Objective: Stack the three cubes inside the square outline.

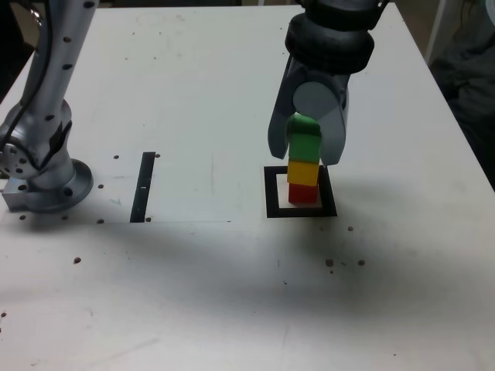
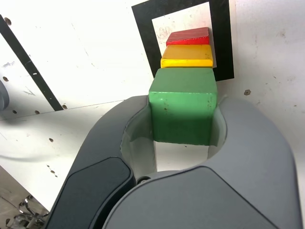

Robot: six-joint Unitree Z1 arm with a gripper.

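I count three cubes: one red (image 1: 302, 193), one yellow (image 1: 302, 172), one green (image 1: 305, 145). I see one square outline (image 1: 273, 193) and one black strip (image 1: 142, 188).

So the exterior view is off the arm, set above table height, looking down at a slant across the white tabletop (image 1: 193, 278); it's far enough back to catch most of the table, the round arm base (image 1: 54, 185) over at the exterior view's left and the gripper (image 1: 309, 127) coming in from the top edge. The wrist view rides on the arm and looks down past the gripper, way closer in; the green cube (image 2: 183, 105) is big in it, with the yellow cube (image 2: 187, 56) and red cube (image 2: 188, 36) lined up beyond; both views share the cubes, the square outline (image 2: 146, 36) and the black strip (image 2: 28, 67).
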